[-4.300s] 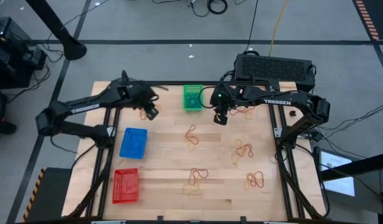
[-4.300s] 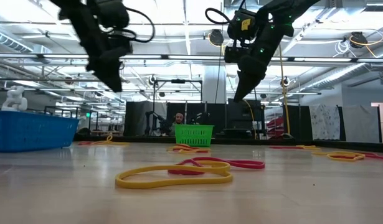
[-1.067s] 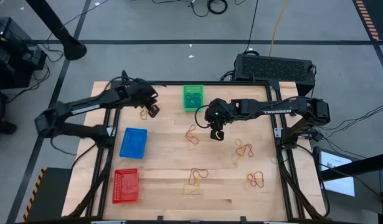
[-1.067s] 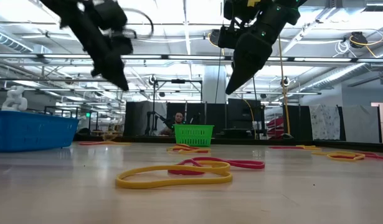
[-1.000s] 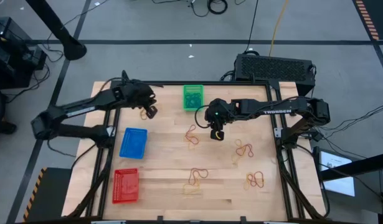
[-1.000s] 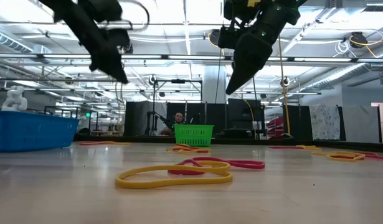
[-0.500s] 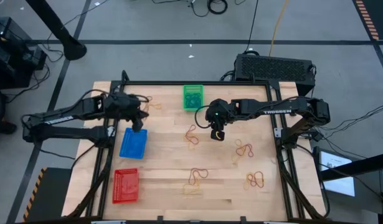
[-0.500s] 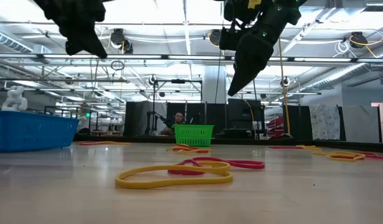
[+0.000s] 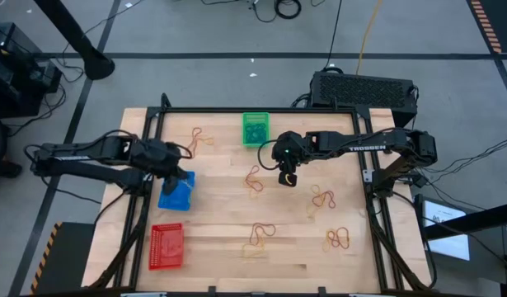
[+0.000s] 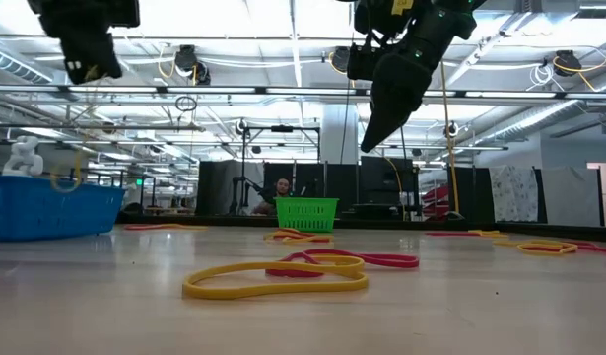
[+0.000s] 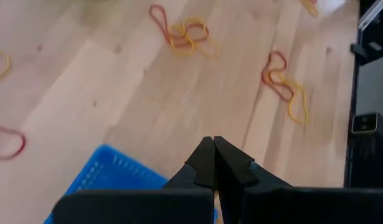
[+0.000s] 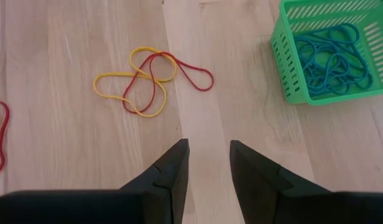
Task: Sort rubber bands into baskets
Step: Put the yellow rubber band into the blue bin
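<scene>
My left gripper (image 9: pixel 179 177) is shut and hangs over the blue basket (image 9: pixel 172 198). A thin yellow rubber band (image 10: pixel 66 177) dangles below it in the low view. My right gripper (image 9: pixel 288 176) stands open above bare wood, with nothing between its fingers. It is between the green basket (image 9: pixel 255 129) and a red-and-yellow tangle of rubber bands (image 12: pixel 151 78). The green basket holds dark bands (image 12: pixel 331 56). The red basket (image 9: pixel 166 246) sits at the near left. My left gripper pinches the yellow rubber band between its shut fingertips (image 11: pixel 213 163), which slant downward. The fingers hide which part of the loop they have. The band hangs slack below them, its lower end (image 10: pixel 64 183) level with the blue basket's rim (image 10: pixel 46 182).
Loose red and yellow bands lie in clumps at the table's middle (image 9: pixel 253 179), right (image 9: pixel 321 196), near right (image 9: pixel 338 239), near middle (image 9: pixel 260 235) and far left (image 9: pixel 197 137). A black box (image 9: pixel 364 89) stands beyond the far edge.
My left gripper, now shut, has swung from the bands at the far left toward the table's near left. It now hangs over the blue basket. The yellow band has come with it and hangs at the basket.
</scene>
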Motion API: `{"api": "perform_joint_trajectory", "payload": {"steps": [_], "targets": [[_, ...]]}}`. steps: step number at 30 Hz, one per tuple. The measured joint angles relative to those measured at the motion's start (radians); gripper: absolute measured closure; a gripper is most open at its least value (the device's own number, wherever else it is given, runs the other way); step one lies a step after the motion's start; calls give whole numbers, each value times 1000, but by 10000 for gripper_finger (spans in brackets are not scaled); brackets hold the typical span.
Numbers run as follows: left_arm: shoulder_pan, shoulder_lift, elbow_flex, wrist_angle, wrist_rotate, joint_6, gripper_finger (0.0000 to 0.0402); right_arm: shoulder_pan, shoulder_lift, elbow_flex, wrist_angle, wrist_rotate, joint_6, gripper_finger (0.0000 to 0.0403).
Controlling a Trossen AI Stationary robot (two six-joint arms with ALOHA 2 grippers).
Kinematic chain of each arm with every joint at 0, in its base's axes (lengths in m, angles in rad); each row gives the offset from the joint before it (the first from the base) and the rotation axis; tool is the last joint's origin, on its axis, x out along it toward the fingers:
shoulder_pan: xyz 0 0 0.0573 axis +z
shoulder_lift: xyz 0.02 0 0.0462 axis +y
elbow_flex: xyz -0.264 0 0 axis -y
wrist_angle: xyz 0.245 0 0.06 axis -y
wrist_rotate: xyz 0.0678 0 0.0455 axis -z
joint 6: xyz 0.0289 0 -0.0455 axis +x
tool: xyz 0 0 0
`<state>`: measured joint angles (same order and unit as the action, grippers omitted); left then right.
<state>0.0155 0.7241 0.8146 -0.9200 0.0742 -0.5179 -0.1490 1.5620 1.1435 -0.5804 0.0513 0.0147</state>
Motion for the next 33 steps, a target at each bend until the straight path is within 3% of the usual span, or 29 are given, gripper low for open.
{"api": "perform_joint_trajectory", "payload": {"steps": [16, 33], "targets": [[-1, -45, 0, -396, -143, -133, 400, 0, 0, 0, 1, 0, 0, 293], [-1, -45, 0, -363, -162, -132, 400, 0, 0, 0, 8, 0, -1, 293]]}}
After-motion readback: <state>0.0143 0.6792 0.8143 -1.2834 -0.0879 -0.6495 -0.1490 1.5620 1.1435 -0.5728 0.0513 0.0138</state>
